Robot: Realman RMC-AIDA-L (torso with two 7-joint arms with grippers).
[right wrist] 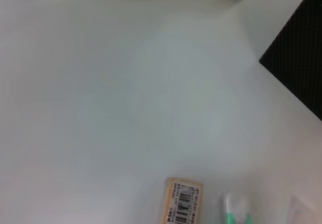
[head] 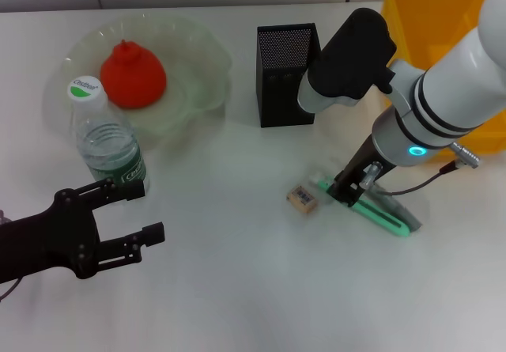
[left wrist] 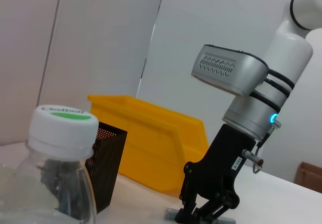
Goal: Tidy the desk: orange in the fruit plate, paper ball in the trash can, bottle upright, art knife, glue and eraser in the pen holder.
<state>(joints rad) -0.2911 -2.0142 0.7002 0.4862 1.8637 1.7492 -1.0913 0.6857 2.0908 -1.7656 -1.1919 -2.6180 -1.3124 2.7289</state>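
White desk [head: 237, 289], yellow bin [head: 431, 12] at back, right gripper [head: 348, 190] down on green art knife [head: 387, 213], grip state unclear, left gripper [head: 130, 217] released nr upright bottle [head: 107, 142].

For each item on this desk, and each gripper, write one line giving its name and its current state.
Orange: in the fruit plate.
Bottle: upright, capped.
Pen holder: upright.
Eraser: flat on the desk.
Art knife: lying on the desk.
Right gripper: down at the art knife.
Left gripper: open, beside the bottle.

eraser [head: 302, 198] just left of art knife [head: 378, 210].
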